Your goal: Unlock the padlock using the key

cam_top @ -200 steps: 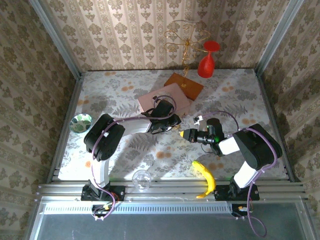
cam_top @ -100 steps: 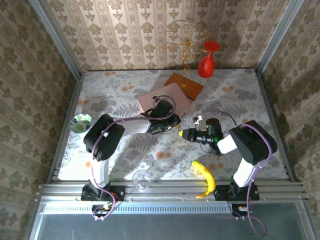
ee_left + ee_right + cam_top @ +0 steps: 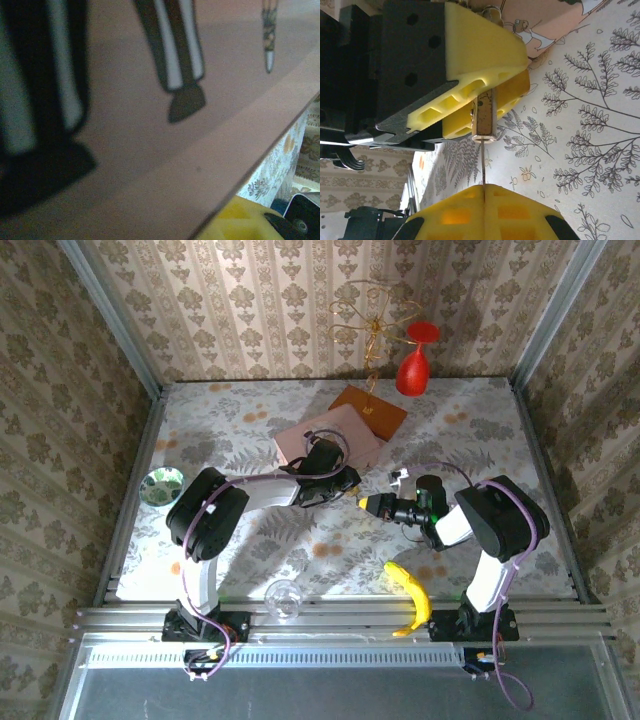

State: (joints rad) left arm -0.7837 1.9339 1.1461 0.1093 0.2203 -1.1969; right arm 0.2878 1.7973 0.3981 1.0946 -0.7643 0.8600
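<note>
1. The padlock [image 3: 484, 117], a small brass body, is clamped between the yellow fingers of the left tool [image 3: 515, 75]. It is held just above the floral surface [image 3: 580, 130], beside a corner of the pink picture box [image 3: 552, 25].
2. The right tool [image 3: 484, 192] is closed on the key [image 3: 483, 165]. The key's thin blade is seen running from the seam of the shut fingers to the padlock's end face. How far it is seated cannot be told.
3. From above, both tools are seen tip to tip near the middle of the surface.
4. A banana [image 3: 410, 592] is seen lying near the right arm's base.
</note>
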